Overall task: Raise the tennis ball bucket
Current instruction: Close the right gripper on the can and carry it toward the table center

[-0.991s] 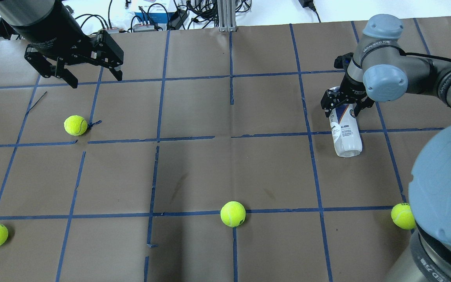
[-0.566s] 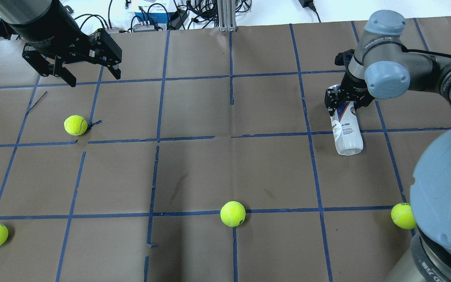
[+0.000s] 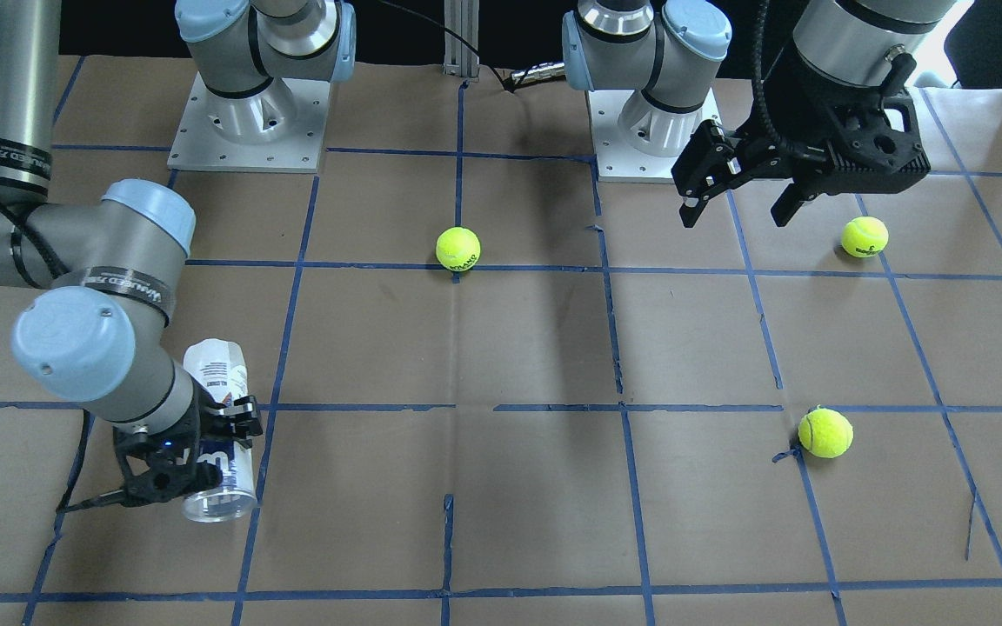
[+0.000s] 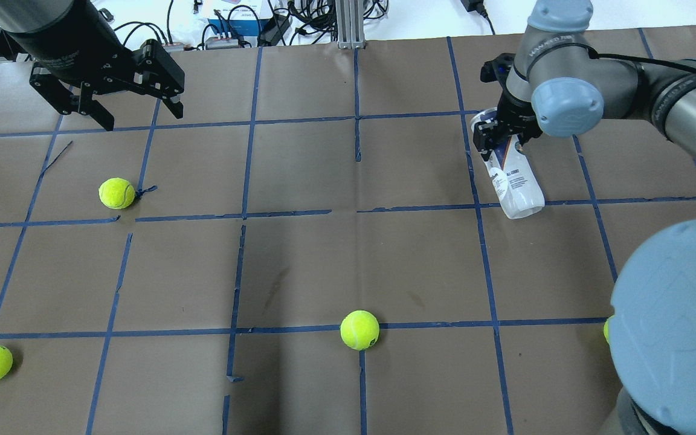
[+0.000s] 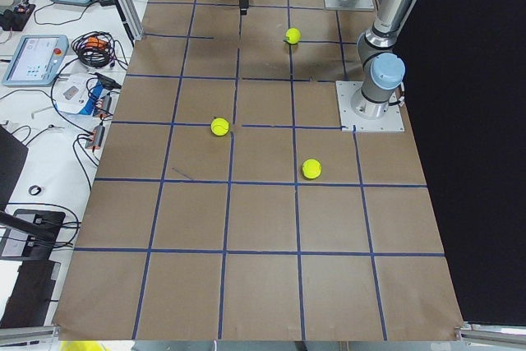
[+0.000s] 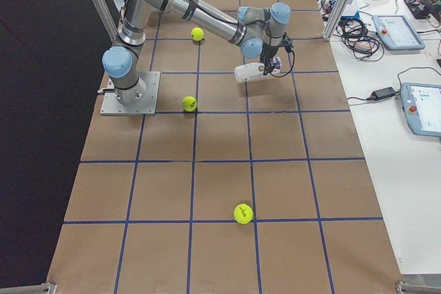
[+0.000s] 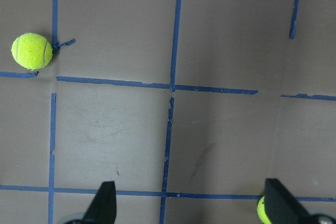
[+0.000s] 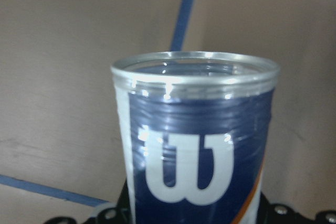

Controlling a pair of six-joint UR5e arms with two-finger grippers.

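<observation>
- Clear plastic with a navy-and-white label, the tennis ball bucket (image 4: 517, 184) lies slanted on the robot's right side of the bench (image 4: 299, 266), under the right arm (image 4: 565, 99).
- The right jaws are clamped across it near its open, silvery rim.
- The left jaws hang spread and empty, well apart from it.
- The step in hand looks like the lift itself. Whether the closed end is off the bench is unclear.
- Next: raise it straight with a firm grip, as the smooth wall could pivot or slip.

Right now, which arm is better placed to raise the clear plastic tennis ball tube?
Right. The right claw is shut on the clear plastic white-and-navy tennis ball tube near its open rim; the left claw hangs open far across the table.
</observation>
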